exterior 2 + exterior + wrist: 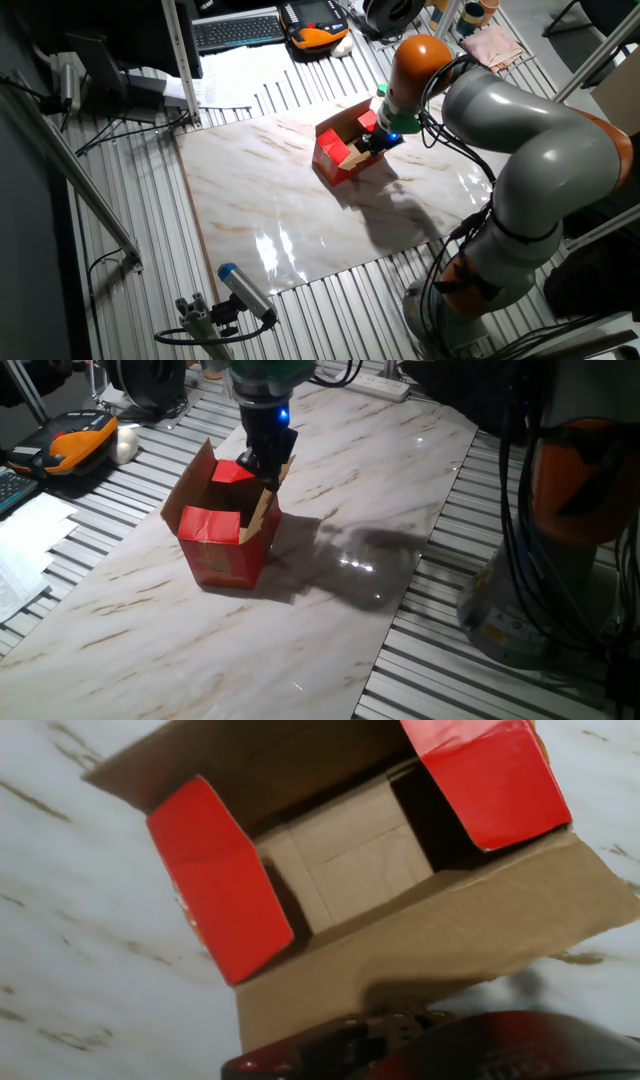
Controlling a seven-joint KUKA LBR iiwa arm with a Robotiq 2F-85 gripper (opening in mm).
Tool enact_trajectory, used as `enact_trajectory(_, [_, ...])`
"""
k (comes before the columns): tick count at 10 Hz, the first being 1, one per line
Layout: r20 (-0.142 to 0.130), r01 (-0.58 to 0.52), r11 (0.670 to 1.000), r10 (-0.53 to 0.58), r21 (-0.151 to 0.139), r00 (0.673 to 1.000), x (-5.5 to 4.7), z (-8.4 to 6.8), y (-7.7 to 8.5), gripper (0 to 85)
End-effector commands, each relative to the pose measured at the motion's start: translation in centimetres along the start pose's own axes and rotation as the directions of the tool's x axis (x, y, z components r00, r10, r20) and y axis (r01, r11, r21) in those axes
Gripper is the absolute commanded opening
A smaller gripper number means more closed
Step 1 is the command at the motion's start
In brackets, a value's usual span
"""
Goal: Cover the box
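One box (225, 540), upright, mouth facing up; two red flaps folded inward, two brown flaps splayed; one gripper (262, 463) at its 2 o'clock rim, finger state unclear.

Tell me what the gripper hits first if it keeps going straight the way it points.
Probably the brown flap of the box, right below the gripper; past that flap lies the open inside. Depth is hard to judge.

Marble board (250, 630), keyboard (238, 30), papers (30, 535)
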State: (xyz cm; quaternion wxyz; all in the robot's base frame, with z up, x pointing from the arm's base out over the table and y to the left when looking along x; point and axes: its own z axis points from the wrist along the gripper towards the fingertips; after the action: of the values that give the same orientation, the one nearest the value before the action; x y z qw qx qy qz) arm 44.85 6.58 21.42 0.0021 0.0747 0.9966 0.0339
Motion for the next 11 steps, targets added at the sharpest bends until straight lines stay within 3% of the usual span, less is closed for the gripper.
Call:
enact_trajectory(1, [0.001,0.008,1.0,-0.008,0.003,1.0,0.18,0.13,-0.16,0.0])
enact_trajectory(3, [0.001,0.024,1.0,-0.024,0.015,1.0,0.53,0.36,-0.59,0.0])
enact_trajectory(11, [-0.106,0.108,0.991,-0.1,0.075,0.989,0.48,0.4,-0.7,0.0])
